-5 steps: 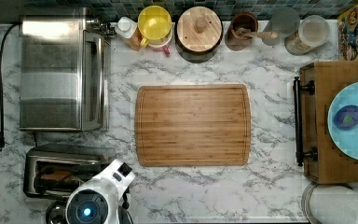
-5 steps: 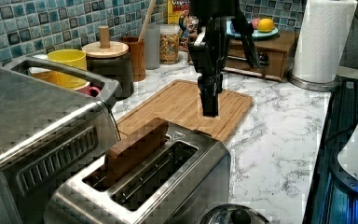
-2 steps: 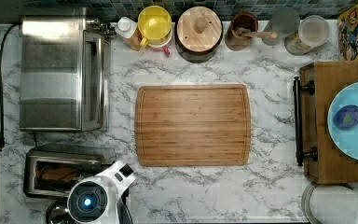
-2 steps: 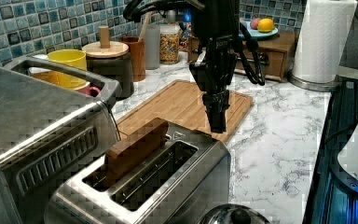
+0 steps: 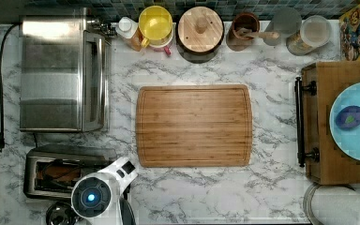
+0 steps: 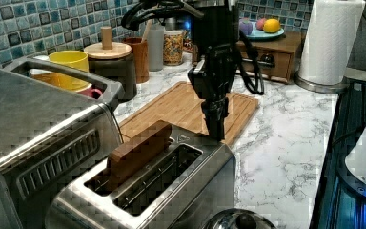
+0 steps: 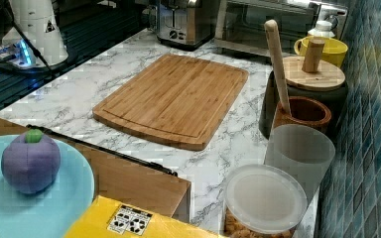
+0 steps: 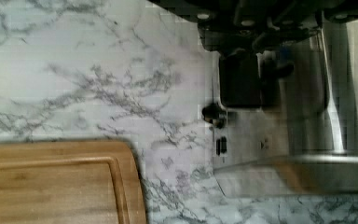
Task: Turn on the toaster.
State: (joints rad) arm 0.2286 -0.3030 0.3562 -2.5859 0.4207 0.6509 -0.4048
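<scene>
Hovering with fingers closed and empty, the gripper [image 6: 217, 129] hangs over the end of the toaster [image 6: 162, 186] near the cutting board [image 6: 186, 107]; pressing its lever straight down should engage it.

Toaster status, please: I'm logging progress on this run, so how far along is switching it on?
Done: a slice already stands in the toaster, sticking up out of one slot. In hand: the gripper points straight down at the toaster's end nearest the cutting board; the wrist view puts its fingers over the end with the black knob. Left: pushing the lever down, since the raised slice suggests it is not yet pressed.
</scene>
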